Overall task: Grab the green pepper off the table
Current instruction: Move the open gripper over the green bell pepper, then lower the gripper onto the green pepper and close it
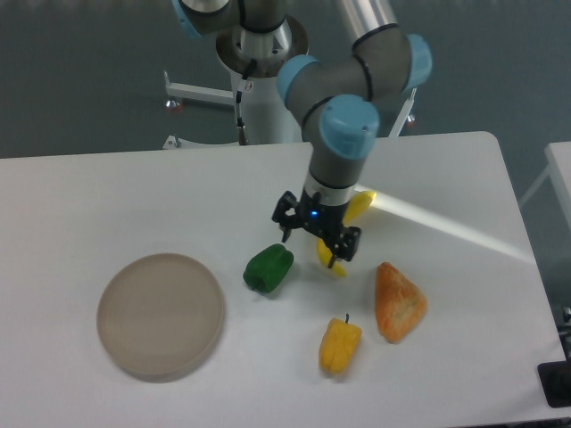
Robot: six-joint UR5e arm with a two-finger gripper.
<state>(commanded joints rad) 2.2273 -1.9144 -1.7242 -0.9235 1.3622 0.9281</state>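
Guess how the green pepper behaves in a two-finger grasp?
The pepper looks glossy, so probably slippery. Its lumpy, rounded shape may let it twist or roll between the fingers. It looks like hollow plastic, so likely stiff and light.

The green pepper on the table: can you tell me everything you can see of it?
The green pepper is small, glossy, dark green and lumpy, plastic-looking. It lies on the white table, between the round beige plate and the banana, touching neither. The gripper hangs open just up and to its right, not touching it.
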